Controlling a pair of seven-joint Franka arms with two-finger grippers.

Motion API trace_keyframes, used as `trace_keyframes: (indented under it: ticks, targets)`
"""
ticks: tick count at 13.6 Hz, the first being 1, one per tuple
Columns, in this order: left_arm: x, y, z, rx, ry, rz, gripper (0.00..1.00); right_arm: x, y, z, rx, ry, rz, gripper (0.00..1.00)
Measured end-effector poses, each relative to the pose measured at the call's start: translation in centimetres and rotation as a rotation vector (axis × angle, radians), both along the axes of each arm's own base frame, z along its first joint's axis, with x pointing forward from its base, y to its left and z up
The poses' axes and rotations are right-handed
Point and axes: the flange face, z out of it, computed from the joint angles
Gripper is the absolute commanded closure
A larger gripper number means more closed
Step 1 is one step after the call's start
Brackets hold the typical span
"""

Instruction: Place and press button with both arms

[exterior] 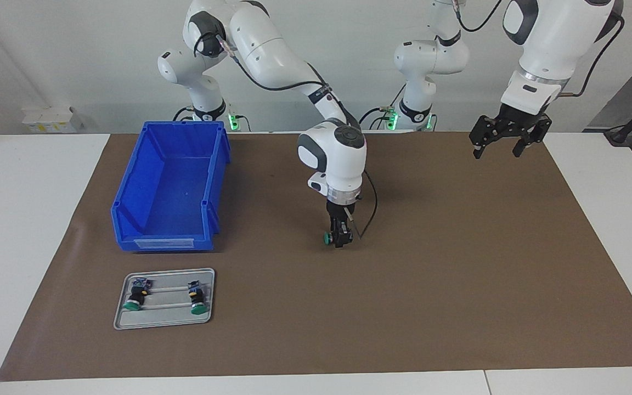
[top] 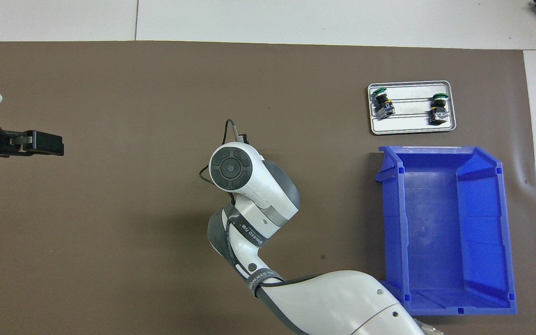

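A matt brown mat (exterior: 458, 285), paper-like and smooth, covers the white surface (exterior: 25, 230). On the mat, the blue bin (exterior: 170, 189) looks like glossy moulded plastic. Beside the bin, the tray (exterior: 164, 318) looks like dull brushed metal. The arms (exterior: 332, 159) wear glossy white shells.

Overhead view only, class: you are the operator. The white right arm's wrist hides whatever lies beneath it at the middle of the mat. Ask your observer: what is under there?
Observer: The right gripper, down at the brown mat, with a green-capped black push-button at its tips.
Operator: Is that button gripped?
Observer: I cannot tell; the cap sticks out sideways beside the gripper.
Operator: And the other arm, resting on the mat or raised?
Observer: The left gripper hangs open in the air over the mat's left-arm end, waiting.
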Motion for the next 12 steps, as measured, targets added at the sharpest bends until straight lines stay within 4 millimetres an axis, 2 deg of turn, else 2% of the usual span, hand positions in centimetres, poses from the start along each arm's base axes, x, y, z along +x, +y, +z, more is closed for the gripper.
trace_keyframes:
  ticks: [1,2,3,5,7,8,9,12]
  targets:
    - [-0.1,-0.6,0.0,0.000,-0.003,-0.012,0.00,0.6,-0.7,1.1,-0.009,-0.011,0.037,0.00]
    - [-0.1,-1.3,0.0,0.000,-0.004,-0.024,0.00,1.7,-2.4,3.1,-0.015,-0.023,0.076,0.00]
    - [-0.2,-1.9,0.0,0.000,-0.005,-0.034,0.00,3.2,-5.1,5.9,-0.023,-0.032,0.119,0.00]
    - [-0.3,-2.8,0.1,0.000,-0.011,-0.063,0.00,5.5,-12.2,12.4,-0.049,-0.037,0.216,0.00]
    - [-0.4,-4.3,0.3,0.004,-0.030,-0.152,0.03,6.3,-19.0,17.0,-0.090,-0.014,0.343,0.00]
    - [-0.6,-5.3,0.4,0.008,-0.036,-0.215,0.12,6.5,-22.0,18.6,-0.115,0.006,0.423,0.00]
    - [-0.9,-6.6,0.4,0.011,-0.039,-0.277,0.18,6.6,-24.7,19.7,-0.136,0.025,0.496,0.00]
    - [-2.0,-11.4,0.2,0.013,-0.060,-0.423,0.14,6.5,-32.7,22.9,-0.112,0.066,0.661,0.00]
